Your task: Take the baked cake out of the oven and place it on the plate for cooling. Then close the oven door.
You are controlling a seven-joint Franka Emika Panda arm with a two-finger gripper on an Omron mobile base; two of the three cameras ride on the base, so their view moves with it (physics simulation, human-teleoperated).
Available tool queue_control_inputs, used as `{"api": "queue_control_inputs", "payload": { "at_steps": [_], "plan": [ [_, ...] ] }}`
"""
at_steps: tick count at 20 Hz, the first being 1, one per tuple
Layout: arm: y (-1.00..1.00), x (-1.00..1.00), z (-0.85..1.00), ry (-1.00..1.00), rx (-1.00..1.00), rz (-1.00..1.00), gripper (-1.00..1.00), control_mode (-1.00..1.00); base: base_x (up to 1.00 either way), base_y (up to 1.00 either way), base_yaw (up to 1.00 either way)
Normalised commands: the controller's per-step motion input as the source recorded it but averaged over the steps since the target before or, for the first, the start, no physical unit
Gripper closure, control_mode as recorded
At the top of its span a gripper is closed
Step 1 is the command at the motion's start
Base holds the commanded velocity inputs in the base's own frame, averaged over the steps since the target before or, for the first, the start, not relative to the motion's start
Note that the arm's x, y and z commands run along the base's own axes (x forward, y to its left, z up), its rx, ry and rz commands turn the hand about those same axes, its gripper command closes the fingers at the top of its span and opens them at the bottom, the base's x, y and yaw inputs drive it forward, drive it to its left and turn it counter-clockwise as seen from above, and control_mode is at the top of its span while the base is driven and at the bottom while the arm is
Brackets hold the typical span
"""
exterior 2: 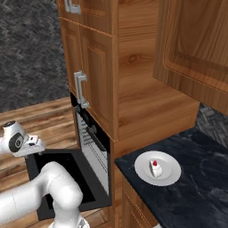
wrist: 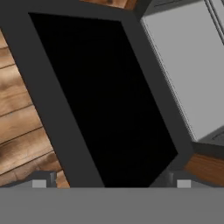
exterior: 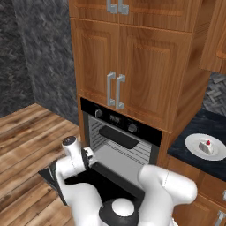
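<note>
The small white wedge of cake (exterior 2: pixel 155 169) sits on the round white plate (exterior 2: pixel 171 176). The black glass oven door (wrist: pixel 100 100) lies open under the gripper (wrist: pixel 111 183), jaws apart. Hook under its outer edge and lift steadily.

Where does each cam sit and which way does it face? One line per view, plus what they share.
Left base view: behind the arm on its left, looking forward and down at the oven; white arm rises lower right.
Right base view: behind on the right, facing the oven's side and the counter; arm rises lower left.
Hand view: on the hand, looking down at the open oven door; finger tips at the bottom.
Shared: both base views show the baked cake on the plate and the lowered door.
</note>
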Motion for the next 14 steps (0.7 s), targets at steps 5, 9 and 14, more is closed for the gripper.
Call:
{"api": "queue_control_inputs", "payload": {
  "at_steps": [5,9,14],
  "plan": [
    [0.75,-0.53,0.19,-0.09,-0.19,0.00,-1.00,-1.00,0.00,0.00,0.00],
    [0.60,-0.19,0.02,-0.14,-0.26,0.00,-1.00,-1.00,0.00,0.00,0.00],
    [0.50,0.00,0.00,-0.13,-0.32,0.00,-1.00,-1.00,0.00,0.00,0.00]
  ]
}}
